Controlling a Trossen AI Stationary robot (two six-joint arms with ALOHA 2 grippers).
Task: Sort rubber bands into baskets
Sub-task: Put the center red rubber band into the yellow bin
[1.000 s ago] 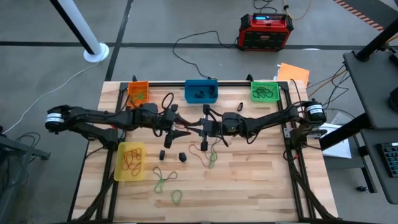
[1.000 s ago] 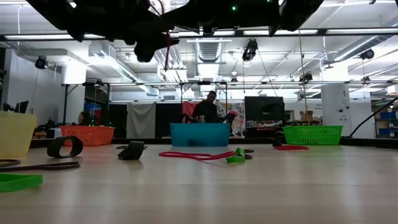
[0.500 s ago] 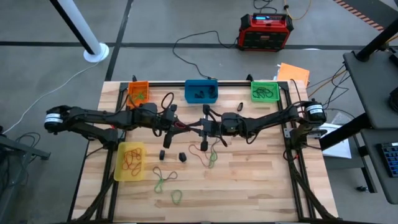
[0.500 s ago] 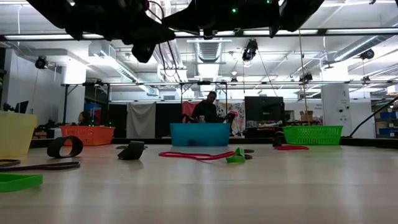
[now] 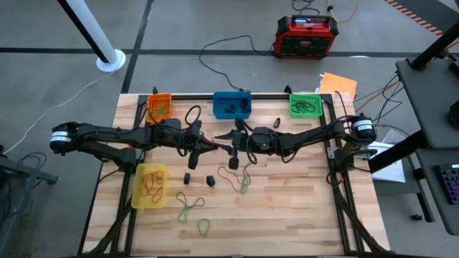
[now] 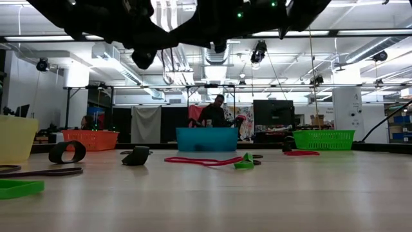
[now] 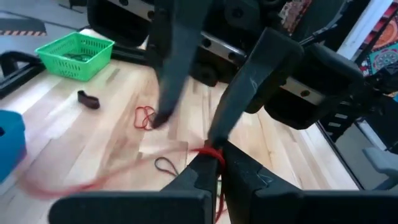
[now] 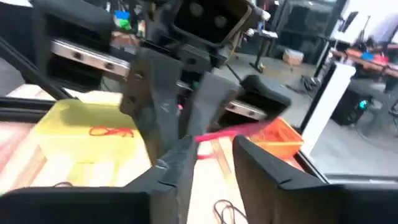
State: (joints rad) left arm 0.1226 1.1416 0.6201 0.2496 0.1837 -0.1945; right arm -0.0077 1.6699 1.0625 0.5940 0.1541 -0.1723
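My left gripper point(image 5: 209, 145) point(image 7: 216, 159) is shut on a thin red rubber band point(image 7: 214, 152) above the table's middle. My right gripper point(image 5: 230, 142) point(image 8: 214, 148) faces it tip to tip, fingers apart, with the band point(image 8: 239, 131) at their ends. Orange basket point(image 5: 160, 107), blue basket point(image 5: 232, 104) and green basket point(image 5: 305, 104) stand along the far edge; the yellow basket point(image 5: 151, 185) stands near left with bands in it. Loose green bands point(image 5: 188, 208) and black bands point(image 5: 211, 180) lie on the wood. My left gripper pinches the red band point(image 7: 215, 154) between its two fingertips, reaching level from the table's left. The band is lifted clear of the table, and a strand of it trails out from the fingers. My right gripper's fingertip point(image 7: 217, 132) ends right at the band; I cannot tell whether it touches.
A red band point(image 6: 199, 160), a green piece point(image 6: 243, 162) and black loops point(image 6: 67, 152) lie mid-table below the arms. A black piece point(image 5: 276, 122) lies near the green basket. A red-and-black power box point(image 5: 307, 36) stands on the floor beyond the table.
My left gripper has shut on the red band that my right gripper held up. My right gripper has since opened its fingers and turned slightly. Both stay above the table's middle, tips together.
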